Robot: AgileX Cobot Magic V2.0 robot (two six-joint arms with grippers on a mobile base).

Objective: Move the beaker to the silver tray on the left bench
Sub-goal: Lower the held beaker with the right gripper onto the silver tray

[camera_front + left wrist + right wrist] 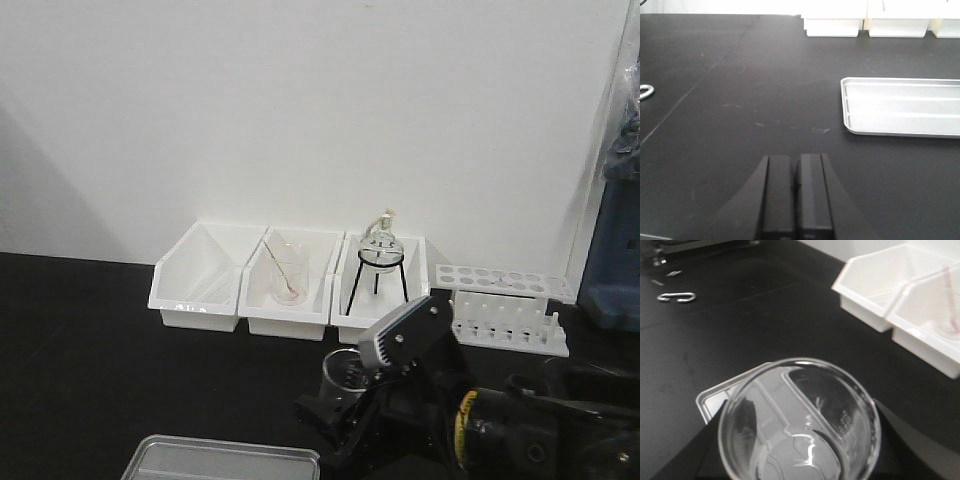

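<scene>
My right gripper (pixel 800 460) is shut on the clear glass beaker (pixel 800 425), one black finger on each side, and holds it above the black bench. In the front view the beaker (pixel 343 375) sits in the right gripper (pixel 345 395), up and to the right of the silver tray (pixel 222 462) at the bottom edge. Through the beaker the tray (pixel 707 402) shows below, its corner poking out at the left. The left wrist view shows the tray (pixel 900 106) at the right on the bench (pixel 740 100). My left gripper (pixel 796 172) is shut and empty above bare benchtop.
Three deep white bins (pixel 195 280) stand against the white wall; the middle one holds a glass with a stirring rod (pixel 287 272), the right one a round flask on a black tripod (pixel 380 262). A white test-tube rack (pixel 500 310) stands right. Metal hooks (pixel 676 297) lie on the bench.
</scene>
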